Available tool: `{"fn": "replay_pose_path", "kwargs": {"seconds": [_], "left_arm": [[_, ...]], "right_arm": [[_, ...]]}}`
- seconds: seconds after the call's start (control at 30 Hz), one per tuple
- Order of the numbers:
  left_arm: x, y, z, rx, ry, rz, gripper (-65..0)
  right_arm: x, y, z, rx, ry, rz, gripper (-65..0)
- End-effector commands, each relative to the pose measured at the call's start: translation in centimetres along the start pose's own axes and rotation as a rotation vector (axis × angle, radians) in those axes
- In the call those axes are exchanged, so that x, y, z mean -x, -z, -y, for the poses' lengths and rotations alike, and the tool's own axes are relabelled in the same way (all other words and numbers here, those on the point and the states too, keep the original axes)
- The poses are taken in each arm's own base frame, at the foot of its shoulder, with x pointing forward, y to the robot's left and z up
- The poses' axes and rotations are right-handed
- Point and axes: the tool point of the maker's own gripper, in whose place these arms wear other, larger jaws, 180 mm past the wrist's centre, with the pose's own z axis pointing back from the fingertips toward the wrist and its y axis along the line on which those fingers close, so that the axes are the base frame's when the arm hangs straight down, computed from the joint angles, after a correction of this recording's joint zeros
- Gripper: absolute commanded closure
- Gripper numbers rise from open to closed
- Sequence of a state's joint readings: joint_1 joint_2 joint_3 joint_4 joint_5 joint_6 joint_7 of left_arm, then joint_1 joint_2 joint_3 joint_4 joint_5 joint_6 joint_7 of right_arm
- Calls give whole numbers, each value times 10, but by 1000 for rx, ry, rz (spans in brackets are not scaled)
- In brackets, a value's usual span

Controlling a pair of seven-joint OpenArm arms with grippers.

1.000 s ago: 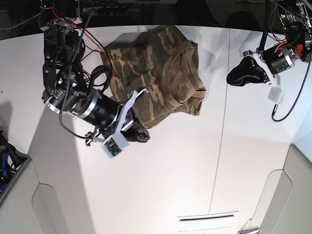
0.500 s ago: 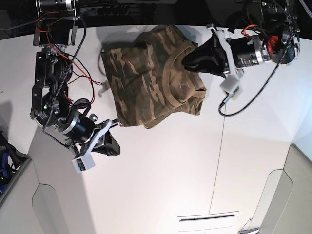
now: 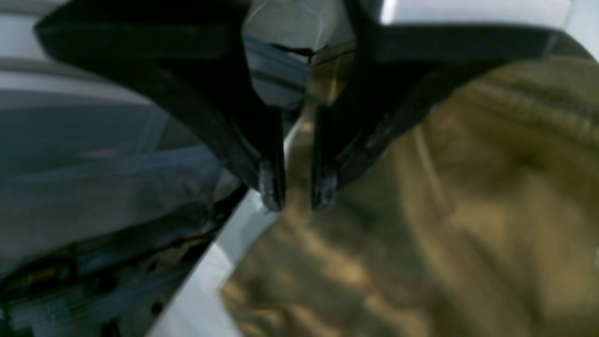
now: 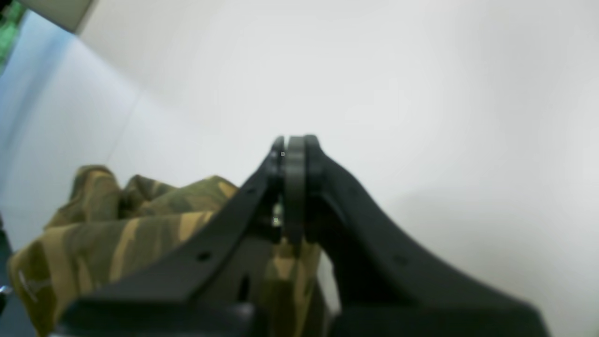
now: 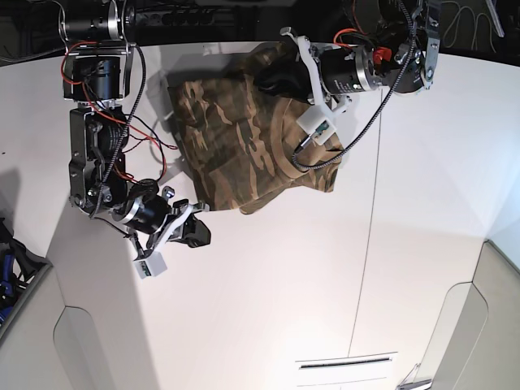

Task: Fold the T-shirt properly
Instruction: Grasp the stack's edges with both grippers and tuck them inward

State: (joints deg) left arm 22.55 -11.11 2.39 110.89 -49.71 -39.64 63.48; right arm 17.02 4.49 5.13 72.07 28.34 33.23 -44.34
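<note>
The camouflage T-shirt (image 5: 236,154) lies bunched in a rough folded heap at the far middle of the white table (image 5: 284,284). My left gripper (image 5: 272,80) hovers over the shirt's far edge; in the left wrist view (image 3: 297,202) its fingers stand a narrow gap apart with nothing between them, the shirt (image 3: 421,234) blurred below. My right gripper (image 5: 197,233) sits just off the shirt's near-left corner. In the right wrist view (image 4: 292,145) its fingers are pressed together and empty, with the shirt (image 4: 117,229) behind them at lower left.
The table's far edge (image 3: 206,290) runs just beyond the shirt, with dark cables and equipment behind it. A seam (image 5: 372,211) crosses the table right of the shirt. Grey panels stand at the near left (image 5: 49,333) and near right (image 5: 479,325).
My left arm has swung in from the far right to over the shirt's far edge. My right gripper has come down near the shirt's near-left corner. The shirt has barely shifted.
</note>
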Motion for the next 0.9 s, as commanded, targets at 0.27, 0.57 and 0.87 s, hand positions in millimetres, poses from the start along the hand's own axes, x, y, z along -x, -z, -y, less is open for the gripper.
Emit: {"fn": "replay_pose_path", "kwargs": {"seconds": [0.27, 0.57, 0.87], "left_arm": [[8, 6, -26, -49, -38, -4, -105], [-2, -7, -55, -168, 2, 20, -105], [-15, -6, -93, -287, 35, 6, -105]], "right_arm": [[-11, 3, 0, -19, 10, 30, 0], [12, 1, 2, -16, 8, -92, 0], [35, -15, 10, -45, 71, -115, 0]]}}
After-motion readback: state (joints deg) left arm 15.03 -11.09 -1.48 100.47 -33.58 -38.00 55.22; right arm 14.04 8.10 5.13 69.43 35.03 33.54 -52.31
